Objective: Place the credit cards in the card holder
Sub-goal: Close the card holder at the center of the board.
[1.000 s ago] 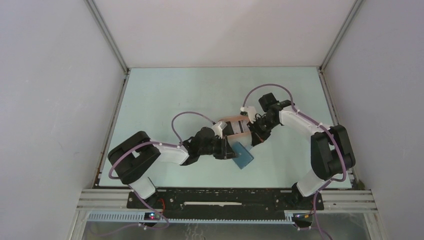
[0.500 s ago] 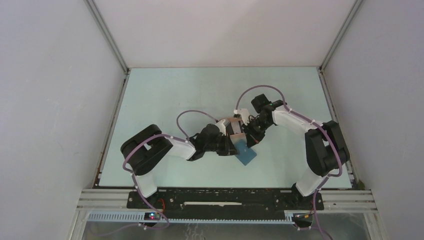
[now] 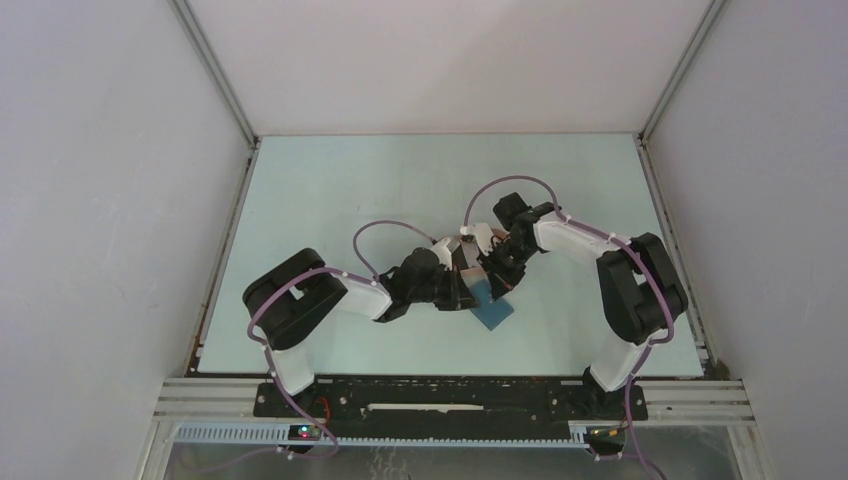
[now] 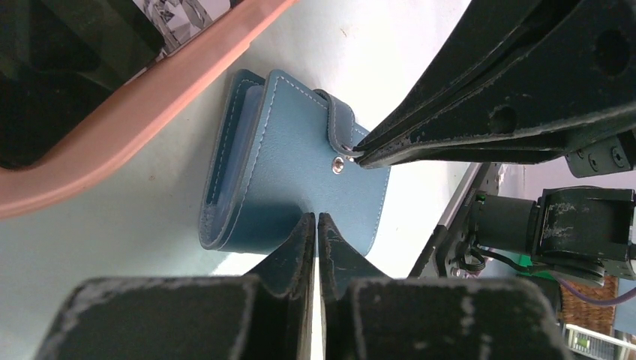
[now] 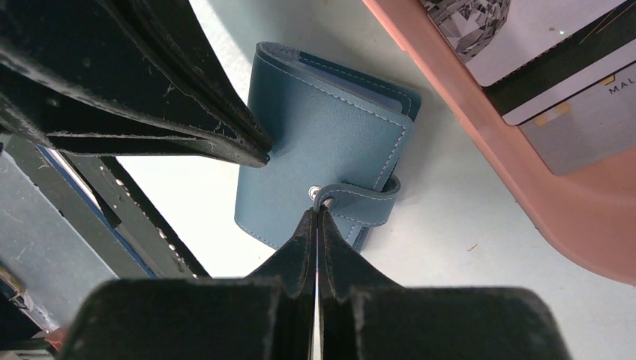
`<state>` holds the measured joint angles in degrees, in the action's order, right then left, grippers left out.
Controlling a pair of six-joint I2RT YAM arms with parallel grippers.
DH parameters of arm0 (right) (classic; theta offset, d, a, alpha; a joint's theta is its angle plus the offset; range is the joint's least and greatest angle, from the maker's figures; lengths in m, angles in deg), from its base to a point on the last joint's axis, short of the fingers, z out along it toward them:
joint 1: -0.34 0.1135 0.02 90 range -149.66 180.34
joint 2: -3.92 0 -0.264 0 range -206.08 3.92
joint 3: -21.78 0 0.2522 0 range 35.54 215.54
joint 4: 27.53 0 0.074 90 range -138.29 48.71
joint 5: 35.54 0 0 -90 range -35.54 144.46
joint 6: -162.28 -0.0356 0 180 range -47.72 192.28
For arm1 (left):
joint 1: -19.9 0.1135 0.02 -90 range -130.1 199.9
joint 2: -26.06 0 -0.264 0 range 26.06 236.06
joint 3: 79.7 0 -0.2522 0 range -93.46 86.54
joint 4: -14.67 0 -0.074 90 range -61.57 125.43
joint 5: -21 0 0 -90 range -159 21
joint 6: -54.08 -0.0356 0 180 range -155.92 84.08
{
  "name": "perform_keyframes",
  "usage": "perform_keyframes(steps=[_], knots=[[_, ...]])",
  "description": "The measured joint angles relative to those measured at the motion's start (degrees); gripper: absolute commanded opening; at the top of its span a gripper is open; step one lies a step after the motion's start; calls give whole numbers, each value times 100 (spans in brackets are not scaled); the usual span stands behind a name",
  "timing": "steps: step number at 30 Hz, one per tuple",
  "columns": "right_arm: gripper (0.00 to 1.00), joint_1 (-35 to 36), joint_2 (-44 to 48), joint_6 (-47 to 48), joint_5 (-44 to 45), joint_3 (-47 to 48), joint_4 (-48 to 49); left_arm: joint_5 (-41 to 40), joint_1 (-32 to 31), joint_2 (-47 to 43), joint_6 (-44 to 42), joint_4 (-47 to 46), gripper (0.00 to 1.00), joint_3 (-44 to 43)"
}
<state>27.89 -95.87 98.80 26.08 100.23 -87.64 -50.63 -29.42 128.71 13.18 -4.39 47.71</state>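
The card holder (image 4: 289,169) is a blue wallet lying closed on the table beside the tray, also in the top view (image 3: 494,314). Its snap tab (image 5: 361,205) lies unfastened over the cover. My left gripper (image 4: 316,217) is shut, its tips resting on the cover near one edge of the card holder (image 5: 315,127). My right gripper (image 5: 316,213) is shut too, its tips poking at the tab by the snap. The credit cards lie in the pink tray: a black one (image 4: 45,75) and pale printed ones (image 5: 540,34). Neither gripper holds a card.
The salmon-pink tray (image 5: 540,202) lies right behind the wallet, its rim (image 4: 150,90) a short way from it. In the top view both arms (image 3: 560,235) crowd over it at mid-table. White walls enclose the pale green table (image 3: 330,190).
My left gripper has closed and shifted right onto the wallet. My right gripper has moved left and down to the snap tab. The wallet has barely shifted.
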Motion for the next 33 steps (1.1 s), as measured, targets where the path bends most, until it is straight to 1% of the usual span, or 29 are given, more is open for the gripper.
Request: perform_keyframes(steps=[17,24,33], knots=[[0,306,-22,13,398,33,17,2,28,0,96,-341,8,190],[0,431,-7,61,540,33,26,2,116,-70,350,-975,8,699],[0,529,94,164,704,-28,76,-22,240,-424,494,-1165,9,1217]])
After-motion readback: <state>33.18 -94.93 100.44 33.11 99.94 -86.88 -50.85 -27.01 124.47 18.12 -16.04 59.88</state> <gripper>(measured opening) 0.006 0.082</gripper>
